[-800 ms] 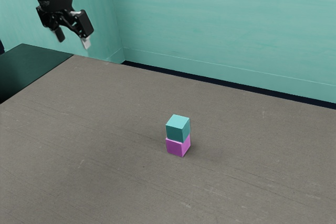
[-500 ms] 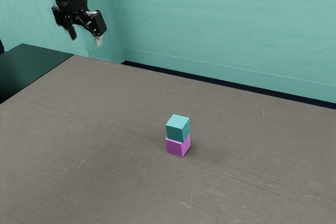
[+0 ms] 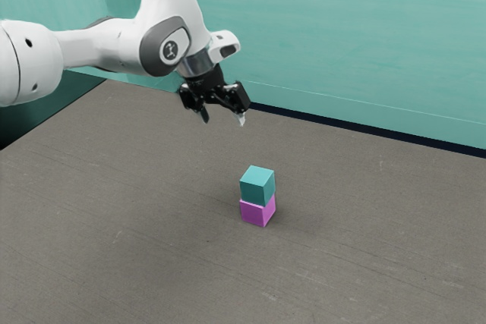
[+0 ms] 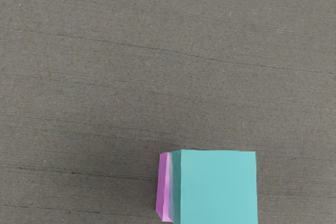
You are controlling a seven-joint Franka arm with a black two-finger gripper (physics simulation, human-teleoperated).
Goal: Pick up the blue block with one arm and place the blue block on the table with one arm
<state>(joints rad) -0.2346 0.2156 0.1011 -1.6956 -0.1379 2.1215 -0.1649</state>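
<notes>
My gripper (image 3: 223,120) hangs open above the table in the exterior view, higher than the blocks and a little to the exterior view's left of them, with nothing between its fingers. The blue block (image 3: 257,186), teal in colour, rests on top of a magenta block (image 3: 258,211), which stands on the table (image 3: 137,210). From the hand, the blue block (image 4: 219,187) shows its flat top face, and a strip of the magenta block (image 4: 163,187) appears beside and beneath it.
Behind the table's far edge runs a dark gap (image 3: 334,125) below a teal wall (image 3: 326,36). A dark green surface (image 3: 23,123) lies beyond the table's edge at the exterior view's left.
My arm and gripper have moved toward the exterior view's right and lower, coming much closer to the blocks. Both blocks have stayed where they were.
</notes>
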